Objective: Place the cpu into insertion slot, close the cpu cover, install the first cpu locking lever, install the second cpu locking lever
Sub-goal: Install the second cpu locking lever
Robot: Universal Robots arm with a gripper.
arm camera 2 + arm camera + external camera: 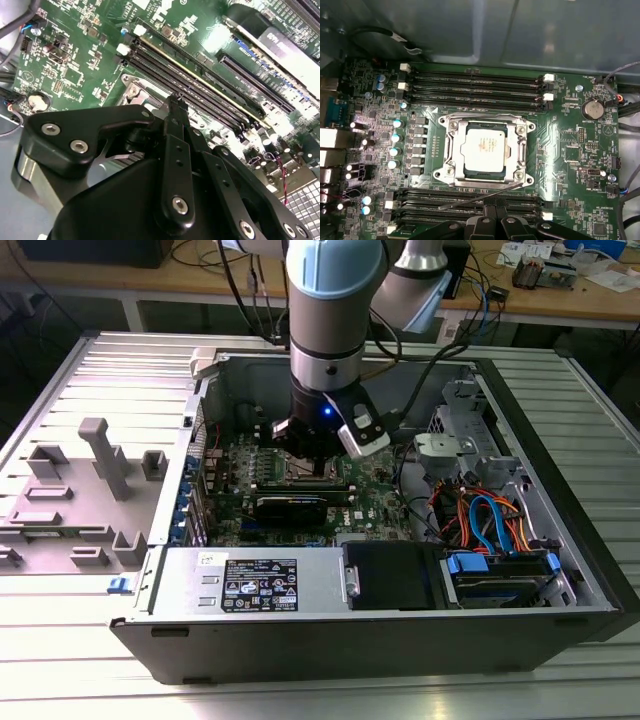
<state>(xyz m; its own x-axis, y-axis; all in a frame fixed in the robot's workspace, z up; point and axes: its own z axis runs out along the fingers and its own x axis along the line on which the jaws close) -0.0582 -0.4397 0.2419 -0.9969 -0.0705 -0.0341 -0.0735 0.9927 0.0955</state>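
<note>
**Ana:** Three views, one gripper. What does the exterior view give you?

**Ben:** The arm reaches straight down into the open computer case. The gripper hangs low over the green board, and the black graphics card sits at six o'clock from it. The arm hides part of the socket from that camera.

**Ana:** And the first wrist view?

**Ben:** That one looks squarely at the socket. The chip lies flat inside it, grey top up. The cover is down around it, and its window frames the chip.

**Ana:** Any lever?

**Ben:** One thin lever lies slanted across the board, along the socket side nearest the gripper, not tucked in. It passes just beside the fingertips. I cannot tell whether they touch it.

**Ana:** How do the fingers stand?

**Ben:** In the second wrist view the gripper shows its fingers pressed together into one narrow tip. I see nothing between them. Beyond the tip that view catches only a corner of the socket and the long memory slots.
</note>
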